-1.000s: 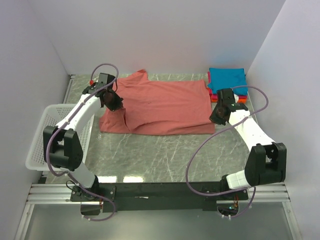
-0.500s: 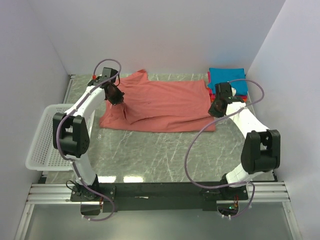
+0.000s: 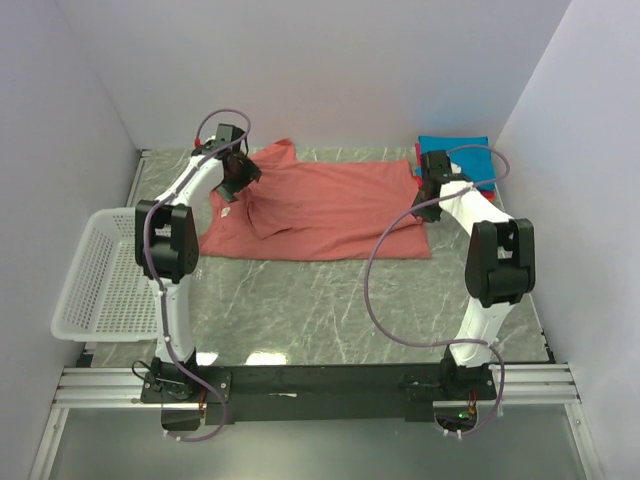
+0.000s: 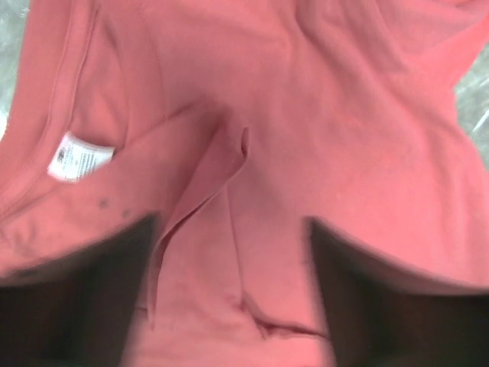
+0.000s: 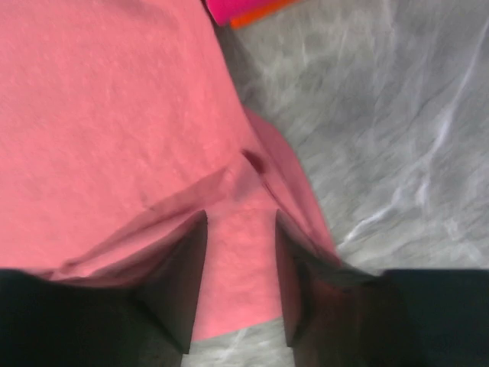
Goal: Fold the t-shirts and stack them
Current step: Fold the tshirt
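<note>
Salmon t-shirt (image 3: 330, 205) is lying spread across the upper middle of the grey marbled table (image 3: 330, 300), its long side running left to right and its lower left corner rumpled into a fold. At the shirt's upper left the left gripper (image 3: 238, 180) is coming down over the cloth. In its wrist view its fingers (image 4: 84, 306) are standing apart with a raised pleat of salmon cloth between them, a white size label (image 4: 79, 157) showing at the left. They are not pinching that pleat. At the shirt's right edge the right gripper (image 3: 428, 195) is reaching down. Its wrist view shows the fingers (image 5: 183, 283) parting above a fold of the shirt's hem. In the upper right corner a folded teal t-shirt (image 3: 455, 155) is sitting on a stack, with a magenta t-shirt (image 5: 229, 8) and an orange t-shirt (image 5: 260, 14) peeking out just beside the salmon cloth. A white mesh basket (image 3: 100, 280) is resting at the left edge.
</note>
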`<action>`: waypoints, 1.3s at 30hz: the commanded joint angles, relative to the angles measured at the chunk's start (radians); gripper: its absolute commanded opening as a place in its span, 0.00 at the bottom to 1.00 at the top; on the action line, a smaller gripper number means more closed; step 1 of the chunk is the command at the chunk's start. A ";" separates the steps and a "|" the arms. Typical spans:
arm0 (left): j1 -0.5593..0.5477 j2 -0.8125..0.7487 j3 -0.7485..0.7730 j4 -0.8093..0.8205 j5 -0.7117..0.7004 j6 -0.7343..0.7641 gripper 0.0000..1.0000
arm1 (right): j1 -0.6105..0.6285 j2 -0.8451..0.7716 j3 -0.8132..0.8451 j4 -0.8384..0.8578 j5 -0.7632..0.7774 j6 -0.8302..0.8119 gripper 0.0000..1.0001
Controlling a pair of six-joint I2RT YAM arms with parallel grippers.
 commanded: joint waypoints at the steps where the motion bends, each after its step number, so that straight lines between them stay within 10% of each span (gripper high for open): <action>1: 0.015 0.028 0.113 -0.022 0.017 0.021 0.99 | -0.011 0.005 0.096 -0.043 0.012 -0.015 0.53; 6: 0.012 -0.154 -0.108 0.065 0.032 0.014 0.99 | -0.008 -0.125 -0.064 0.027 -0.054 0.009 0.80; 11: -0.002 -0.305 -0.416 0.163 0.102 -0.002 0.99 | 0.021 -0.236 -0.248 0.127 -0.181 0.028 0.81; 18: -0.045 -0.269 -0.470 0.206 0.173 0.011 0.98 | 0.063 -0.181 -0.287 0.188 -0.252 0.026 0.82; 24: -0.071 -0.190 -0.415 0.188 0.178 0.012 0.72 | 0.063 -0.129 -0.281 0.188 -0.246 0.022 0.82; 32: -0.074 -0.158 -0.424 0.188 0.173 0.014 0.65 | 0.063 -0.084 -0.279 0.179 -0.220 0.032 0.82; 39: -0.076 -0.138 -0.401 0.197 0.187 0.009 0.30 | 0.063 -0.083 -0.296 0.181 -0.205 0.029 0.82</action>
